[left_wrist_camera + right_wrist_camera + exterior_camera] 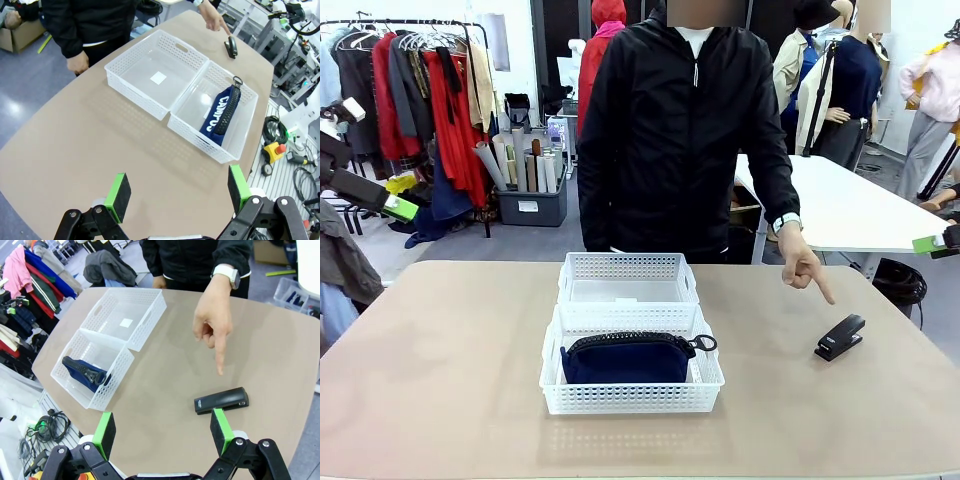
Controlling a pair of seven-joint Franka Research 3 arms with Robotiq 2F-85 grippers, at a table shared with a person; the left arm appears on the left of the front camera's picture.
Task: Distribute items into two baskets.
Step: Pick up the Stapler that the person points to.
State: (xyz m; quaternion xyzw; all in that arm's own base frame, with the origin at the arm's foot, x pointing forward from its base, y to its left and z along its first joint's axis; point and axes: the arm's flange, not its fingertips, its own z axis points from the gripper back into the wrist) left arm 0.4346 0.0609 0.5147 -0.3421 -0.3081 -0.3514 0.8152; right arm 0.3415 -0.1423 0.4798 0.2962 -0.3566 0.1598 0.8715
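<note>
Left gripper [178,192]: jaws spread wide, green pads well apart, nothing between them; it hangs above a bare stretch of the tan table [450,370], on the robot's left of the baskets. Right gripper [162,427]: jaws likewise spread and empty, held above the table on the robot's right, with the stapler [840,337] lying just beyond its fingers in the right wrist view.

Person's hand [802,265]: index finger extended downward, the other fingers curled, fingertip aimed at the stapler from the far side, near it but not touching. A pale watch band sits on that wrist. The person, in a black jacket, stands at the far edge of the table; the other hand [79,61] hangs by that edge.

Stapler: black, closed, lying flat on the table on the robot's right, well apart from both baskets.

Near basket [630,400] and far basket [628,268]: white, perforated walls, set long side against long side at the middle of the table, touching.

Pouch [628,358]: navy blue, standing on its long edge inside the near basket, zipper uppermost, ring pull toward the robot's right, along the wall nearest the robot. White lettering runs along its side in the left wrist view.

Far basket: contains a small white label [158,77] on its floor.
</note>
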